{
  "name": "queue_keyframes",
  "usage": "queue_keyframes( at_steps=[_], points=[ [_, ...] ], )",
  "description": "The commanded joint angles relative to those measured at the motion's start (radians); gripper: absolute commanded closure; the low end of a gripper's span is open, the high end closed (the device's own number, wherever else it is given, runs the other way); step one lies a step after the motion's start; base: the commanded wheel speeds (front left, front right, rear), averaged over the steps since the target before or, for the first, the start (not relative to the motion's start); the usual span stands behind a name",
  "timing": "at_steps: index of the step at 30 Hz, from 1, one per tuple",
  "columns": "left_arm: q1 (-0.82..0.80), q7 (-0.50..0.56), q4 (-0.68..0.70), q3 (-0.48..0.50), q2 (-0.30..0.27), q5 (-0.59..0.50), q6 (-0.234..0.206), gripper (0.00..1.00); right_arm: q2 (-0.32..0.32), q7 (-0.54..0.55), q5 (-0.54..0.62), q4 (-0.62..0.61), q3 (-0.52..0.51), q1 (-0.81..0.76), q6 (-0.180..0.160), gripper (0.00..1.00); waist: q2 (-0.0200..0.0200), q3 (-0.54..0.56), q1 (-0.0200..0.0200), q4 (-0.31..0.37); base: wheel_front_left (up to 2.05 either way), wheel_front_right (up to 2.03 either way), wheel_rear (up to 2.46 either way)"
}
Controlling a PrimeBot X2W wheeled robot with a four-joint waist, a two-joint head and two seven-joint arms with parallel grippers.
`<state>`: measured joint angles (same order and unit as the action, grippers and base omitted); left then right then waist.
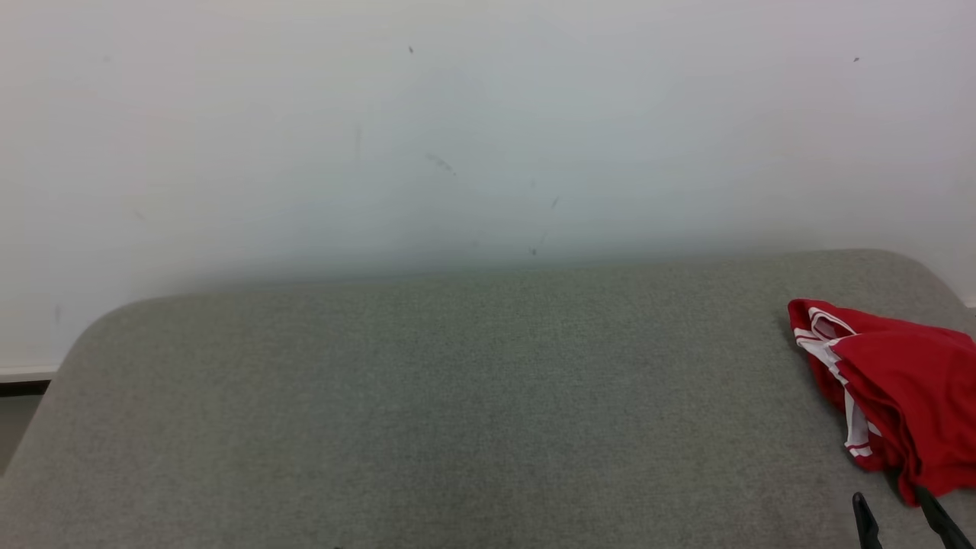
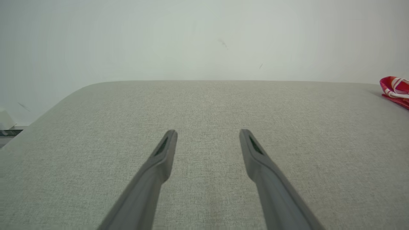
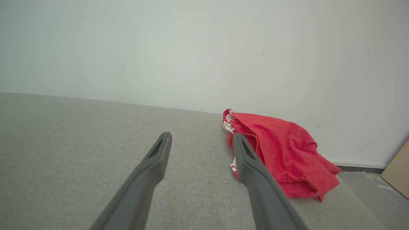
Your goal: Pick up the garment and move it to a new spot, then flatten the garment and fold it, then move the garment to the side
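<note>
Presently garment [image 3: 281, 150] is lying bunched at the right end of the cushion [image 1: 457, 396], just ahead of the right hand [image 3: 202, 134]; left hand [image 2: 207, 131] is hovering well apart. Both gaping wide, holding nothing.

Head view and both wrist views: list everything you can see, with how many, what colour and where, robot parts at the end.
garment: one, red with white stripes, crumpled at the right end of the padded surface
padded surface: one, grey fabric, across the foreground
wall: one, white, behind the surface
floor: two patches, grey, past the surface's left and right ends
board: one, tan, at the right wrist view's right edge, by the floor
left gripper: one, dark grey fingers, open, over bare surface
right gripper: one, dark grey fingers, open, at the garment's near edge, contact unclear
</note>
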<state>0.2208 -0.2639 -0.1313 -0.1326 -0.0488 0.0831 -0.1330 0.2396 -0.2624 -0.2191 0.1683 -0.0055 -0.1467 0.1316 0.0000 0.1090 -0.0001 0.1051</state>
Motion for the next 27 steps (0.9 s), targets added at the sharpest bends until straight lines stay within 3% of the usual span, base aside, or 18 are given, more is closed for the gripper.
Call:
queue_keyframes(
  at_steps=[1,27],
  points=[
    [0.014,0.001,-0.005,0.005,-0.004,-0.006,-0.004,0.0,-0.002,-0.002,0.006,0.002,0.002,0.008,-0.002,0.0,0.0,0.001,0.0001,-0.005,0.0,0.0,0.0],
    [0.026,0.001,0.009,0.011,-0.004,-0.005,-0.009,0.0,0.0,-0.002,-0.007,0.014,0.016,0.016,-0.002,0.0,0.0,0.001,0.0001,-0.035,0.0,0.0,0.0]
  ],
)
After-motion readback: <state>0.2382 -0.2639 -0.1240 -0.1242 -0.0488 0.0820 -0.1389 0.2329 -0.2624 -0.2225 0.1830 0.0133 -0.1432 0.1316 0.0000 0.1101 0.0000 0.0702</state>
